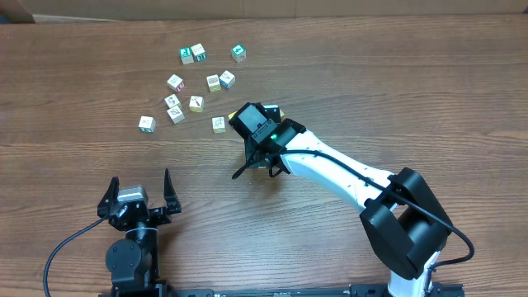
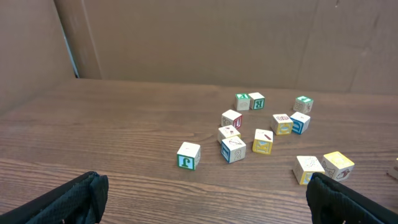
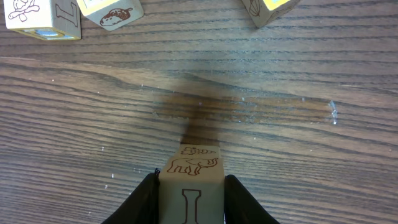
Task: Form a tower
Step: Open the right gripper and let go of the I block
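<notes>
**Mid-table: R arm has one cube, tower under it**

R gripper [image 3: 191, 180] is clamped on a pale cube [image 3: 193, 168] w/ a letter I and an elephant drawing. It's on top of a stack of cubes, just right of the loose cluster.

A tower shows under the held cube, so I judge this a later step: adding a cube on top. Next move calls for leaving the cube flat and square on the stack, then letting go w/o nudging it.

L gripper [image 1: 140, 177] sits near-left, jaws spread, nothing in it.

Count:
- 1 cube held.
- 12 loose cubes [image 2: 233, 149] in L wrist view, from ctr to right, none stacked.
- 2 arms.
</notes>
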